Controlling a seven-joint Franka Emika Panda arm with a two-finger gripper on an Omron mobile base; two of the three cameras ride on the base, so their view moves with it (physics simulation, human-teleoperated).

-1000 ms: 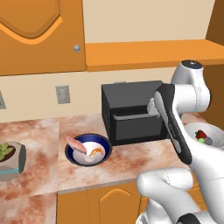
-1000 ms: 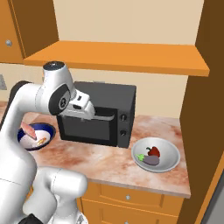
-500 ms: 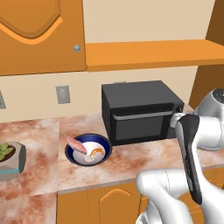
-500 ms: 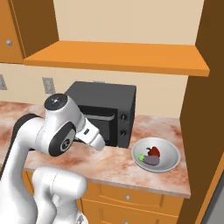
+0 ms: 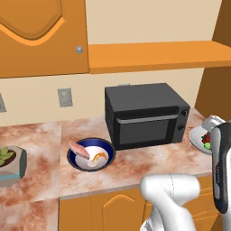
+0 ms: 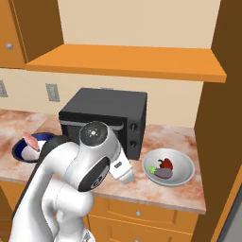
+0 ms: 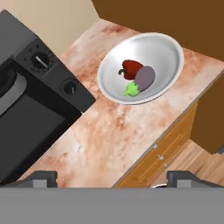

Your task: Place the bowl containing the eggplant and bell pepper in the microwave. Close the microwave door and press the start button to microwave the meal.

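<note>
Overhead, claw point(image 7: 111, 177) spread wide, gripping nothing, above mottled pink marble worktop point(image 7: 109, 131). Beyond, round pale bowl point(image 7: 168, 52) near worktop's corner, cradling glossy red pepper point(image 7: 130, 68) touching smooth purple eggplant point(image 7: 145, 77). Alongside, boxy black oven point(image 7: 30, 105); orange wooden cabinets point(image 7: 168, 144) beneath.

bowl point(image 5: 198, 136) half behind arm

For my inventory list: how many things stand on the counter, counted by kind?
Bowls: 2, grey-white bowl with eggplant and bell pepper, and blue bowl
Box ovens: 1, black oven
Planters: 1, planter
Total: 4
</note>
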